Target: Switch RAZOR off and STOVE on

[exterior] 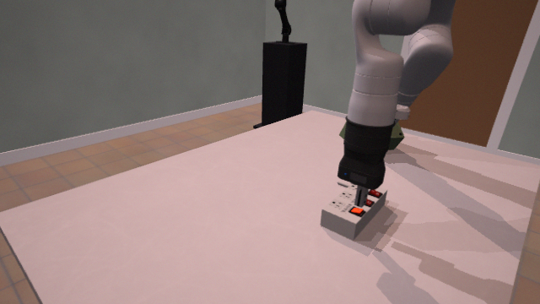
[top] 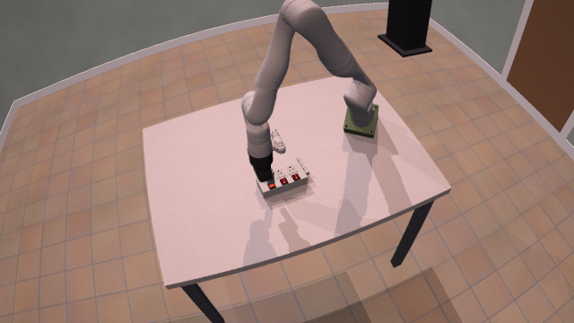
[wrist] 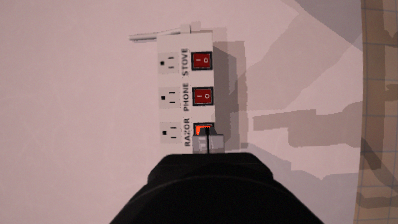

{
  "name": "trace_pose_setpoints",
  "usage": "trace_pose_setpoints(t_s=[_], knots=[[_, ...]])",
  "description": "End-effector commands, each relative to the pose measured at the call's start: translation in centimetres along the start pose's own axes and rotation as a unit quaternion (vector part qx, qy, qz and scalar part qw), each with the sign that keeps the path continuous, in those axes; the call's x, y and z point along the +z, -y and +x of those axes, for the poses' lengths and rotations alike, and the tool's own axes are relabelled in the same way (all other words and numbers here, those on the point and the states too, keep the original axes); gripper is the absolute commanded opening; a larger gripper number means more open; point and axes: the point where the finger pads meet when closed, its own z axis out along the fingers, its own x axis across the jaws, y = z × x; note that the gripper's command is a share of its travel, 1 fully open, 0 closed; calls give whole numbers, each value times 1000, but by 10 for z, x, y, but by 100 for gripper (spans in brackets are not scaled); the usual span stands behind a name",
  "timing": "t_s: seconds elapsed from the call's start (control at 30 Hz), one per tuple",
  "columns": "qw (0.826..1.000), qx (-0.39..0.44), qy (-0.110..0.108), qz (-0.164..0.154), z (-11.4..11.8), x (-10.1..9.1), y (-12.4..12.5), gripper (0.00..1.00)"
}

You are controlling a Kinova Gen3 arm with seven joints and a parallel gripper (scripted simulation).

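Observation:
The white power strip (top: 291, 185) (exterior: 342, 221) (wrist: 172, 107) lies flat and right way up on the pink table (top: 202, 215) (exterior: 211, 211) (wrist: 75, 100). In the wrist view its three red switches read STOVE (wrist: 202, 60), PHONE (wrist: 203, 96) and RAZOR (wrist: 201, 128). The RAZOR switch (exterior: 357, 210) glows bright orange; the other two are dark red. My gripper (wrist: 207, 136) (top: 270, 179) (exterior: 361, 196) is shut, pointing straight down, with its fingertips on the edge of the RAZOR switch. It holds nothing.
The arm's green base plate (top: 360, 121) sits at the table's far right. A black pedestal (top: 405, 27) (exterior: 283, 80) stands on the floor beyond the table. A short cord stub (wrist: 150, 36) sticks out at the strip's STOVE end.

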Motion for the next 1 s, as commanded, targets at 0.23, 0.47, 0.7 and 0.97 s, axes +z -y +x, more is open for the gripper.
trace_pose_setpoints(t_s=[0.23, 0.47, 0.7, 0.97], knots=[[1000, -1, -1, 3, 1, 9, 2, 0], [1000, -1, -1, 4, 1, 10, 3, 0], [1000, -1, -1, 4, 1, 10, 3, 0], [1000, -1, -1, 4, 1, 10, 3, 0]])
